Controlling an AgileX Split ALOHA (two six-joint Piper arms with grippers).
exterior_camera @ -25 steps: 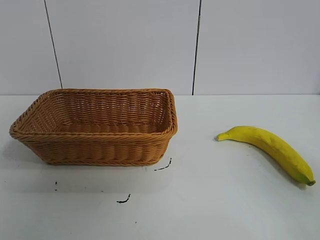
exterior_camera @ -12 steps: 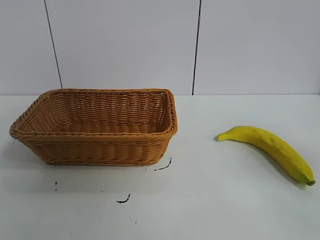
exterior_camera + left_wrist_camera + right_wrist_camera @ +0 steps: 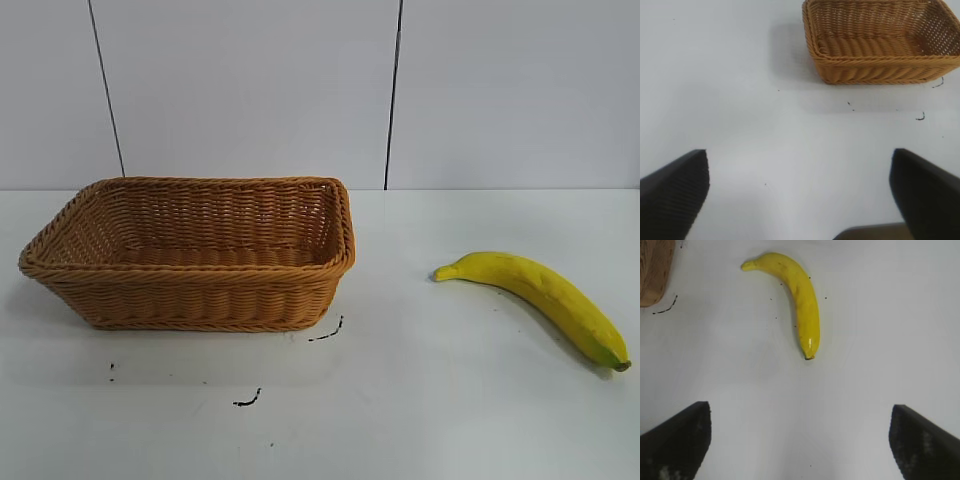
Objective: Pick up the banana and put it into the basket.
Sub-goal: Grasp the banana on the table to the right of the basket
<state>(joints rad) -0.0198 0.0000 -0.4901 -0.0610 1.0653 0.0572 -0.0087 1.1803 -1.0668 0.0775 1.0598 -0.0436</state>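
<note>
The yellow banana point(image 3: 545, 295) lies on the white table at the right, stem toward the basket, dark tip at the far right. It also shows in the right wrist view point(image 3: 797, 292). The tan woven basket point(image 3: 190, 295) stands empty at the left and shows in the left wrist view point(image 3: 880, 70); a corner of it shows in the right wrist view point(image 3: 652, 275). My right gripper point(image 3: 800, 440) is open and empty, above bare table short of the banana's tip. My left gripper point(image 3: 799, 192) is open and empty, well back from the basket. Neither arm shows in the exterior view.
Small black marks point(image 3: 325, 335) lie on the table in front of the basket. A white panelled wall point(image 3: 390, 90) stands behind the table.
</note>
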